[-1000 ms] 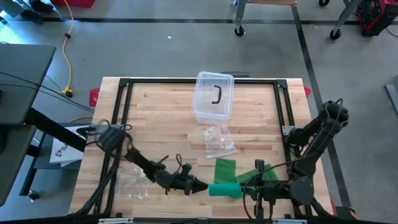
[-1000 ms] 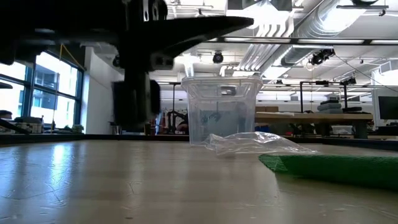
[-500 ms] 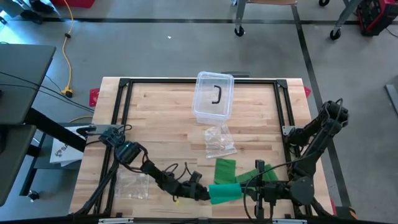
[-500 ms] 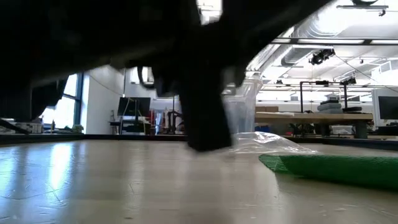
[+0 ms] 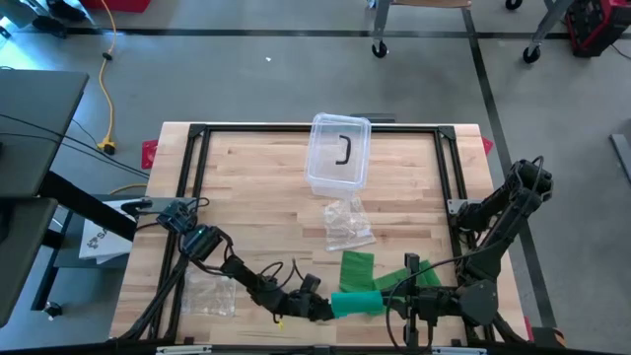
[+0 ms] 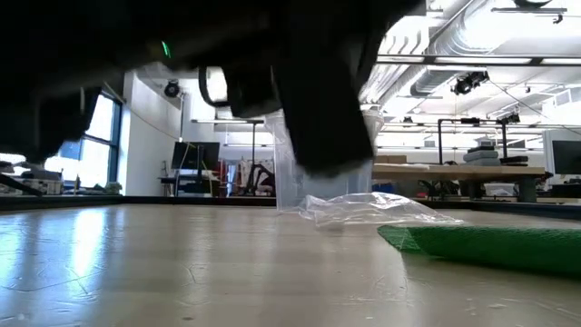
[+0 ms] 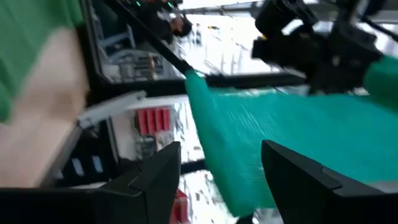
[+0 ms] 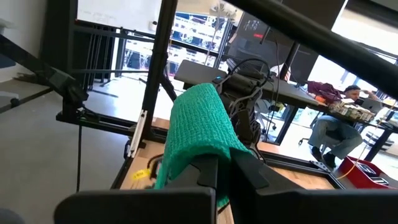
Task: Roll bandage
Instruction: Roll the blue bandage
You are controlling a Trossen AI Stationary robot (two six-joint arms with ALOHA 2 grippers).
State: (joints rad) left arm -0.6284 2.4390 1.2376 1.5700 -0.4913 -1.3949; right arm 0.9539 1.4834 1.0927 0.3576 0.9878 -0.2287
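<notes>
L gripper (image 5: pixel 320 309), fingers apart around the near-left end of the bandage roll (image 5: pixel 355 302) at the table's near edge, isn't clamped yet, while R gripper (image 5: pixel 392 303) pinches the roll's right end, so if L shuts off-centre or R twists early, wraps may slip and unwind.

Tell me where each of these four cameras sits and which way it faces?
High view: overhead, looking straight down on the wooden table; both arms show, meeting at the green bandage.
Low view: at table height, looking level across into the room; a dark arm blocks the top, the clear box behind it.
Left wrist view: on the left arm, looking past the open left tool at the bandage.
Right wrist view: on the right arm; the right tool grips the bandage.
Shared: all but the low view show the green bandage.
</notes>
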